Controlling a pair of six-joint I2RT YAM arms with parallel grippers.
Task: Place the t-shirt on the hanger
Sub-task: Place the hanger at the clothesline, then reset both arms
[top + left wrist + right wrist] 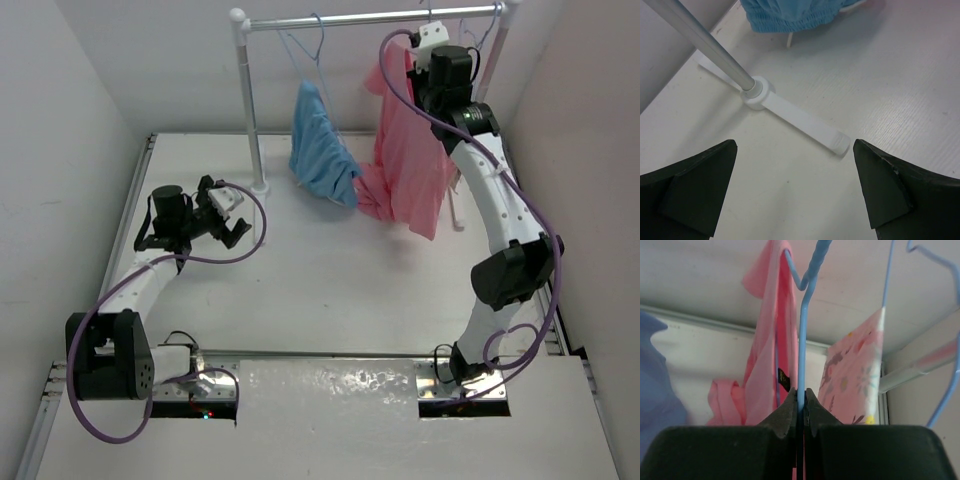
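The salmon-pink t-shirt point(405, 160) hangs from high at the right of the rack, its hem hanging free above the table. In the right wrist view the t-shirt point(765, 350) drapes over the light-blue wire hanger point(801, 340). My right gripper point(801, 392) is shut on the hanger's wire below its hook. In the top view the right gripper point(425, 45) is up by the rail, in front of the shirt's top. My left gripper point(795, 185) is open and empty, low over the table near the rack's foot; in the top view the left gripper point(232, 215) is at the left.
A white rack with a metal rail point(370, 18) stands at the back, its left post point(250, 110) on a white foot point(800, 117). A light-blue garment point(320, 145) hangs left of the shirt. A patterned garment point(855, 370) and another blue hanger point(945, 340) hang right of my grip.
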